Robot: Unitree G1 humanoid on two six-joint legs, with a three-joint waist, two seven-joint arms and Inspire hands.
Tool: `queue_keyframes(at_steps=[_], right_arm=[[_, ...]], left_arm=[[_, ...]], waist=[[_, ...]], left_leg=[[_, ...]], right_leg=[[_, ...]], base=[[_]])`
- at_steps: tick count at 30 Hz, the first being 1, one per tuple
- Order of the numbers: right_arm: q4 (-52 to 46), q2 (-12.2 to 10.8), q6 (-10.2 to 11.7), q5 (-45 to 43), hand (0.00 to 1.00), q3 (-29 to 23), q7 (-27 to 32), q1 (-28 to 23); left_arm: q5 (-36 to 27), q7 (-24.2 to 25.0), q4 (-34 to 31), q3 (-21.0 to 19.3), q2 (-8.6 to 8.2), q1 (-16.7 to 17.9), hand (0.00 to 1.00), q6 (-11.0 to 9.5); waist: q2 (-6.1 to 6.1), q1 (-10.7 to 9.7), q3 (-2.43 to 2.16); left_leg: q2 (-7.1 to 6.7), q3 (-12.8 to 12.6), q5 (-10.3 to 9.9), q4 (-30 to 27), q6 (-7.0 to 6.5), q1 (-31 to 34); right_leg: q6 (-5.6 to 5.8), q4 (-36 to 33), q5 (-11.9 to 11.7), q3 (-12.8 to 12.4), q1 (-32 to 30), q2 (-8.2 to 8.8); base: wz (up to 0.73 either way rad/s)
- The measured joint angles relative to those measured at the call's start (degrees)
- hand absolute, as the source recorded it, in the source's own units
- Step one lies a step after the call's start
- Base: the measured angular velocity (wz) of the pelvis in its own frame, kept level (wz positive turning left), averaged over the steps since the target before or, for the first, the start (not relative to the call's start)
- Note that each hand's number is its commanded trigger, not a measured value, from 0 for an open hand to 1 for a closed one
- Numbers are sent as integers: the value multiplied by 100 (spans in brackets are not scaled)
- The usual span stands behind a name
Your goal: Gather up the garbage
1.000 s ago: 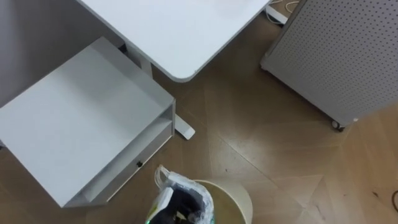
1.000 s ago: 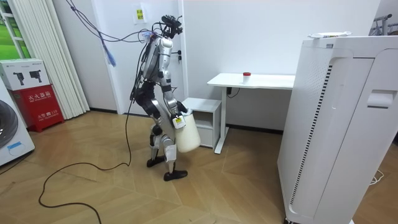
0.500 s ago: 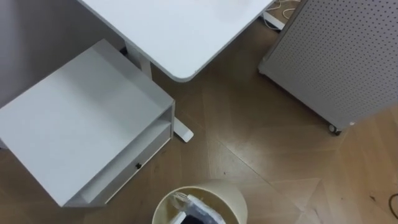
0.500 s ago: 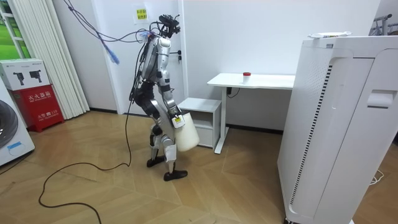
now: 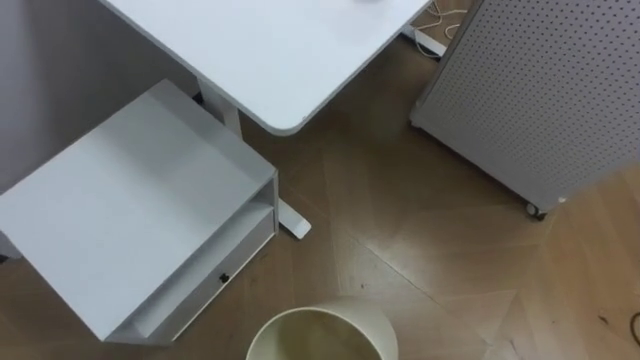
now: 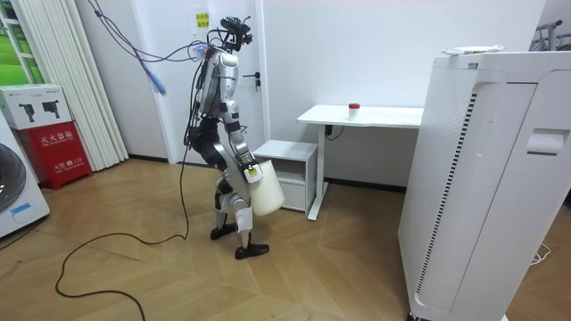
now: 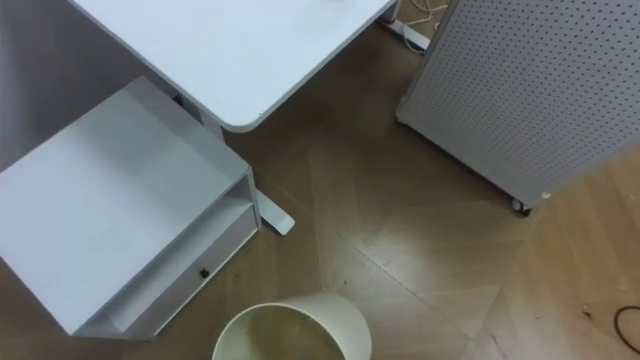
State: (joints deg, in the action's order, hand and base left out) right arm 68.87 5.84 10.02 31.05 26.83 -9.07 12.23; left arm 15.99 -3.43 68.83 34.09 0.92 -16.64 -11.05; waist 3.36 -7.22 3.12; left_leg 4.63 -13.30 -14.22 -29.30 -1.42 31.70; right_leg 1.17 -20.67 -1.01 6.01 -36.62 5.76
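Observation:
A cream round bin (image 5: 318, 335) shows at the bottom edge of the eye views, its rim toward me; what I see of its inside is plain pale wall. In the room view I stand beside the low white cabinet (image 6: 287, 152) and carry the bin (image 6: 267, 190) tilted at hip height, off the floor. My right hand (image 6: 252, 173) sits at its rim and holds it up.
A white table (image 5: 270, 50) stands ahead with a low white cabinet (image 5: 130, 220) to its left. A perforated white panel on casters (image 5: 540, 90) stands at the right, with wooden floor between. A tall white appliance (image 6: 482, 178) fills the room view's right.
A second ago my left hand held crumpled white garbage over the bin. Half a second ago it lay low inside the bin. Now hand and garbage are out of sight.

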Motion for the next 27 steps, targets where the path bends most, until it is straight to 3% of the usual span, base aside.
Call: queue_keyframes(at_steps=[8, 10, 15, 18, 20, 21, 22, 23, 24, 25, 27], right_arm=[[118, 26, 6, 15, 100, -361, -41, -96], [120, 41, 41, 18, 100, -551, -28, -164], [17, 147, 66, 59, 100, -1026, -19, -472], [-44, 209, 99, 24, 100, -1236, 16, -620], [-41, 231, 97, 16, 100, -1378, 19, -684], [-65, 245, 99, 17, 100, -1478, 21, -760], [-96, 269, 103, 3, 100, -1546, 24, -852], [-112, 292, 103, -12, 100, -1669, 30, -938], [-110, 309, 109, -5, 100, -1728, 42, -996], [-64, 356, 124, 1, 100, -1809, 37, -1098], [19, 409, 138, 13, 100, -1798, 39, -1166]], left_arm=[[232, -87, -87, -12, 94, 27, 0, -40], [240, -110, -396, -46, 231, 40, 0, -79], [626, -342, -1075, -367, 346, 155, 0, -273], [808, -488, -1770, -529, 550, 350, 0, -441], [875, -612, -2156, -793, 614, 527, 0, -471], [908, -729, -2403, -982, 654, 701, 0, -546], [1048, -833, -2516, -1150, 666, 786, 0, -584], [1168, -923, -2587, -1251, 682, 817, 0, -584], [1179, -973, -2624, -1295, 693, 847, 0, -593], [1162, -1030, -2764, -1426, 702, 951, 0, -603], [1159, -1171, -3167, -1579, 826, 1147, 0, -609]], waist=[[-139, 4, -40], [-180, -3, -41], [-229, -31, -60], [-237, -18, -80], [-245, -1, -93], [-258, 44, -124], [-303, 133, -154], [-329, 141, -163], [-324, 144, -167], [-298, 144, -185], [-221, 157, -203]], left_leg=[[-12, -96, -11, 28, -14, -345], [-15, -149, -18, 51, -23, -488], [-37, -267, -97, 201, -27, -1061], [-23, -458, -180, 205, -69, -1422], [9, -688, -223, 297, -89, -1701], [118, -938, -266, 390, -98, -1912], [297, -1325, -331, 422, -66, -2137], [381, -1609, -324, 540, -12, -2405], [381, -1740, -315, 655, 2, -2570], [362, -1954, -264, 812, 115, -2877], [332, -1961, -333, 722, 237, -3087]], right_leg=[[18, 1, -1, -89, 276, 3], [25, 5, -4, -137, 381, -3], [91, 103, 27, -231, 881, -10], [130, 109, 11, -442, 1115, -86], [133, 164, -29, -426, 1290, -92], [101, 200, -66, -313, 1419, -95], [-103, -177, 178, 119, 1497, -38], [-131, -729, 649, 570, 1683, 107], [-110, -928, 858, 699, 1823, 184], [-45, -1147, 1201, 827, 2128, 297], [-93, -1000, 1451, 810, 2313, 262]], base=[[-4], [-13], [-12], [-38], [-60], [-77], [-73], [-42], [-14], [-20], [-30]])
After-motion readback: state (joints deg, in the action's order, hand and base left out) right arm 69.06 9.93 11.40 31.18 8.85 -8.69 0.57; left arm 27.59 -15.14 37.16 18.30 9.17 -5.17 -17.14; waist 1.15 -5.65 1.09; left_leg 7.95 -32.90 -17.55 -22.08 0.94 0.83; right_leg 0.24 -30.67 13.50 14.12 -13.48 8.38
